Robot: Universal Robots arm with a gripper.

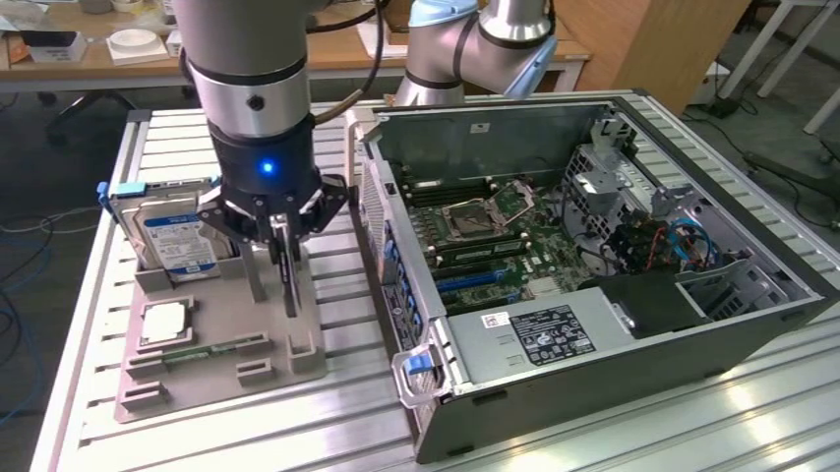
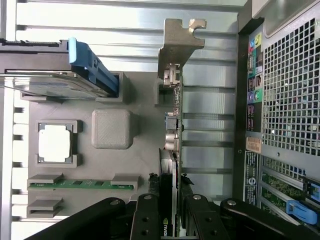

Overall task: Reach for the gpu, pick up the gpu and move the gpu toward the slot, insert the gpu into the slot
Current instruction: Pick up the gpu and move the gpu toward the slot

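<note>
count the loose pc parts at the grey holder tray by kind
hard drive: 1
silver chip: 1
green memory stick: 1
gpu: 1
total: 4

a cluttered wooden desk (image 1: 92, 71) stands behind the ribbed metal table (image 1: 761, 413), above a dark floor (image 1: 66, 138) with loose cables (image 1: 11, 324).

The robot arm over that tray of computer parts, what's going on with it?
The arm's gripper is closed on a thin graphics card, held on edge at a grey tray. A hard drive and a small square chip also sit in that tray. The open computer case stands at the exterior view's right, and the card is not yet in its slot.
</note>
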